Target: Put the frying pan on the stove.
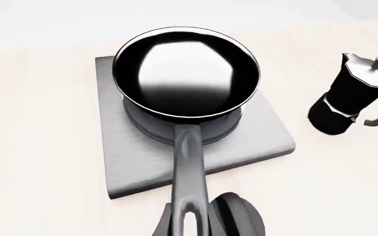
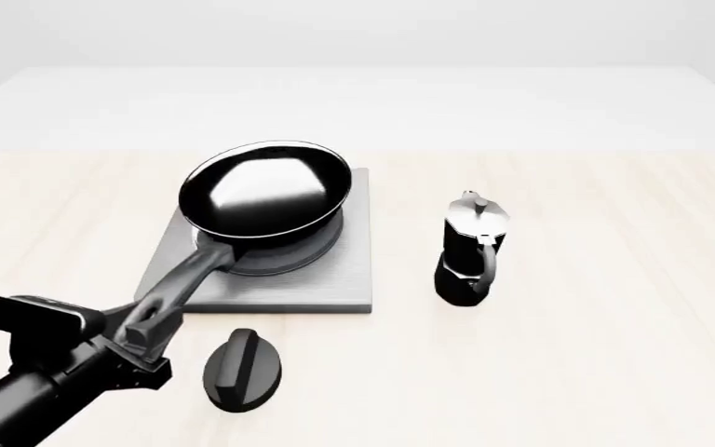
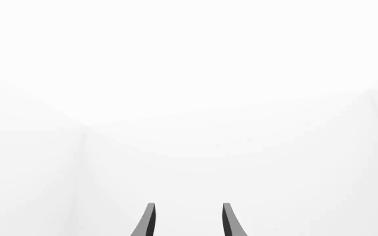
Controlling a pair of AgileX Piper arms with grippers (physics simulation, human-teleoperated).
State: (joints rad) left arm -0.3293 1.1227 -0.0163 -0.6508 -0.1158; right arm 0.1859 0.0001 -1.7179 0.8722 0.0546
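The frying pan [image 2: 264,191] is glossy black and sits over the raised rings of the stove [image 2: 332,279], a flat grey square plate. Its long dark handle [image 2: 183,284] runs back toward me over the plate's near left edge. My left gripper [image 2: 138,340] is shut on the looped end of that handle. In the left wrist view the frying pan [image 1: 185,73] fills the middle above the stove [image 1: 130,147], and the handle [image 1: 189,167] runs down to the frame's edge. My right gripper [image 3: 187,221] is open, its fingers apart against plain white, and it does not appear in the front view.
A black and silver moka pot [image 2: 469,251] stands upright to the right of the stove, also visible as the moka pot [image 1: 353,96] in the left wrist view. A small black oval knob [image 2: 243,368] lies on the table just in front of the stove, right of my left gripper.
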